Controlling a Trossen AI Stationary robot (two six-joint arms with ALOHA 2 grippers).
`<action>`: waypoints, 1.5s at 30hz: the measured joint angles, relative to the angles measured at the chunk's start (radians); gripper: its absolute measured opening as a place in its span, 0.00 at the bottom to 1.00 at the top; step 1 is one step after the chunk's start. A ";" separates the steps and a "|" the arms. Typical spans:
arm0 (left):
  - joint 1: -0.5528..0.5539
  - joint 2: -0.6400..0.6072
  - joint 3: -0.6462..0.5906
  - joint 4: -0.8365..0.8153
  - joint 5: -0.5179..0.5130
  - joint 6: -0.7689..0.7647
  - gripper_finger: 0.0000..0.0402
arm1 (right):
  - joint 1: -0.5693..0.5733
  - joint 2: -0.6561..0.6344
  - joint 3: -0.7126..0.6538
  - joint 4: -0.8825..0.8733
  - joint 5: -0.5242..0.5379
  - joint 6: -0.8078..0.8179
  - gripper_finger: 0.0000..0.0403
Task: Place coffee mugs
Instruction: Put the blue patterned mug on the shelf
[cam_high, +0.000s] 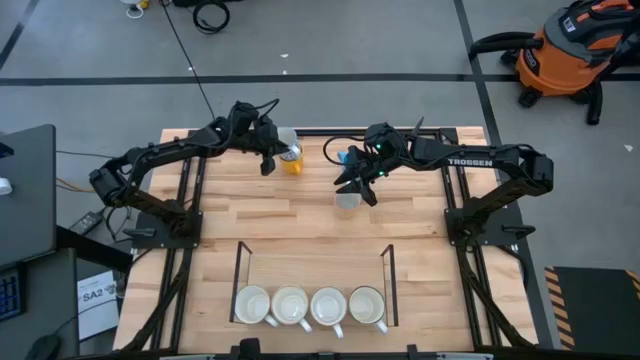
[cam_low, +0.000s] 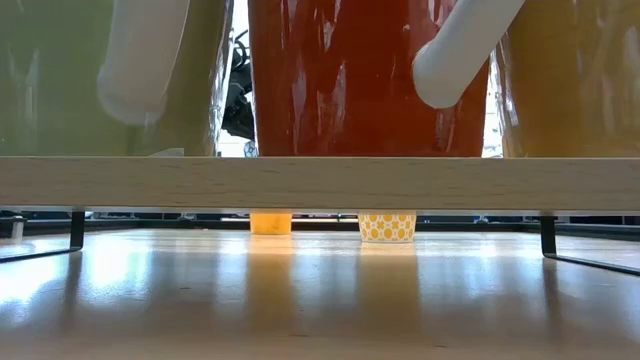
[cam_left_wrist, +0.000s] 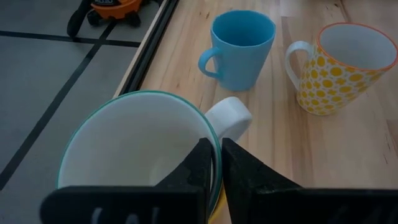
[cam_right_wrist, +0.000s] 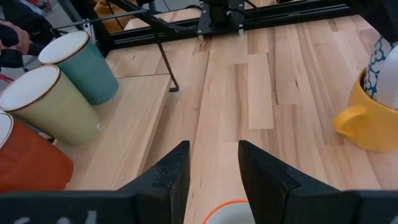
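Observation:
A white mug with a teal rim (cam_left_wrist: 134, 143) sits nested in an orange-yellow mug (cam_right_wrist: 364, 124) at the table's far side, and my left gripper (cam_left_wrist: 213, 144) is shut on it. Beyond it stand a blue mug (cam_left_wrist: 239, 46) and a yellow-dotted mug (cam_left_wrist: 339, 68), each on its base. My right gripper (cam_right_wrist: 214, 174) hovers open over the dotted mug (cam_high: 347, 200), touching nothing. Several more mugs (cam_high: 310, 305) stand on a rack at the near edge. My left gripper pinches the white mug's rim (cam_left_wrist: 214, 134) right beside its handle (cam_left_wrist: 230, 115), one finger inside the mug and one outside. The fingers come slanting down from the table's left. The mug sits tilted in the orange-yellow mug (cam_high: 291, 160); whether it is lifted I cannot tell.
The rack's wooden shelf (cam_low: 320, 182) and its black wire legs (cam_high: 240, 270) stand across the near part of the table. On it are a teal mug (cam_right_wrist: 84, 65), a cream-green one (cam_right_wrist: 50, 106) and a red one (cam_low: 370, 75). Bare wood lies between rack and grippers.

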 joint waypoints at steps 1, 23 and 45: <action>0.000 0.000 0.000 0.004 0.000 0.000 0.08 | 0.000 0.000 0.000 0.000 0.000 0.000 0.35; -0.053 -0.094 0.186 -0.213 0.000 -0.036 0.07 | 0.000 0.000 0.000 0.000 0.000 0.002 0.35; -0.532 -0.214 0.355 -0.623 -0.323 -0.664 0.06 | 0.000 0.000 0.000 -0.013 -0.084 -0.008 0.35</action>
